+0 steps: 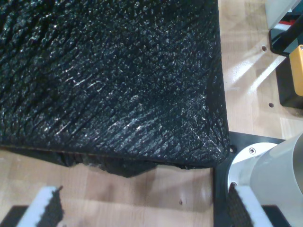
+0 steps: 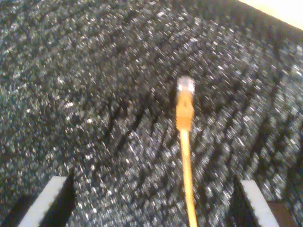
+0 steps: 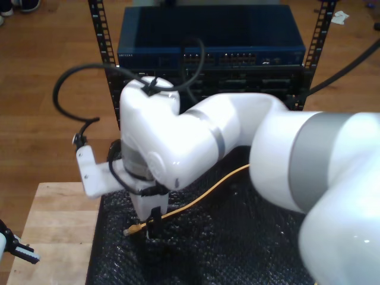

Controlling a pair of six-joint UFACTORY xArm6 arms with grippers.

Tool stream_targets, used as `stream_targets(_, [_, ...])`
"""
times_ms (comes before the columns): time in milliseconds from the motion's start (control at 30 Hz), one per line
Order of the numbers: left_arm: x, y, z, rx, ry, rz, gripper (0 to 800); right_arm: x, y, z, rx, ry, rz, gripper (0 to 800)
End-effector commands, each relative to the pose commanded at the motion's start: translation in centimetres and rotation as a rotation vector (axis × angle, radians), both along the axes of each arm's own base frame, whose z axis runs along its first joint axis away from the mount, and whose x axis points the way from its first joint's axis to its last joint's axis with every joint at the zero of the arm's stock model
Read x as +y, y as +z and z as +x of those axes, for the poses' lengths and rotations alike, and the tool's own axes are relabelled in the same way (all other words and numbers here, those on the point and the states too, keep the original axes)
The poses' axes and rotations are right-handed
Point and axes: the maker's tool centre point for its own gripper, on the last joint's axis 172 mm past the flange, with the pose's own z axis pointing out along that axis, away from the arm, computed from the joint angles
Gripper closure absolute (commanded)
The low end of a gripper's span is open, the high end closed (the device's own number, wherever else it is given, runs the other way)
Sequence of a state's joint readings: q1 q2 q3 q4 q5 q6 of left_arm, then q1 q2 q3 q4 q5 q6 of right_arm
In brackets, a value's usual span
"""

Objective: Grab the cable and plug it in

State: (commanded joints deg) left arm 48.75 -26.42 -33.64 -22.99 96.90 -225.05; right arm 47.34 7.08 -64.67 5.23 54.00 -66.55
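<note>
1. Nearest in the exterior view: a large white arm takes up the right and centre of the frame, its wrist pointing down at the black mat [image 3: 237, 249] in the lower centre.
2. The second gripper [image 2: 151, 201] rides on that arm. Second wrist view: pads [image 2: 47, 201] spread wide at the lower corners of the frame, nothing between them but mat and cable. Fingers released, no grasp.
3. The cable [image 2: 185, 156] lies flat on the mat, running up from the bottom centre of the second wrist frame, between the pads without touching either. Its clear plug [image 2: 185, 85] sits just above frame centre, pointing away from the camera.
4. Exterior view agrees: the cable [image 3: 202, 193] trails from frame centre down to the lower left, plug end beside the gripper tips.
5. The first gripper [image 1: 142, 208] hangs over the mat corner [image 1: 208, 156] and bare wooden table [image 1: 142, 194]; pads apart at the lower frame corners, holding nothing. Another arm's base [image 1: 270, 165] sits at lower right.
6. Far, upper centre of the exterior view: the blue rack switch [image 3: 208, 38] with a port row, well apart from the plug.
7. Progress: early. The second gripper looks lined up for pickup. Grasp, lift, carry and insertion all remain.
</note>
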Motion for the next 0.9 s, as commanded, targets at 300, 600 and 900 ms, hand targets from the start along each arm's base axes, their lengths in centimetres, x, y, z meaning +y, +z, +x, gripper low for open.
stream_targets(300, [0.0, 0.1, 0.0, -0.001, -0.002, -0.001, 0, -0.1, -2.1, 0.7, -0.027, -0.002, -0.038, 42])
stream_targets(600, [-0.1, 0.1, 0.0, 0.000, -0.003, -0.003, 1, 0.7, -3.9, 1.1, -0.038, -0.001, -0.027, 82])
stream_targets(900, [0.0, 0.1, 0.0, 0.000, -0.001, -0.003, 0, 1.2, -5.5, 1.6, -0.054, -0.068, -0.031, 37])
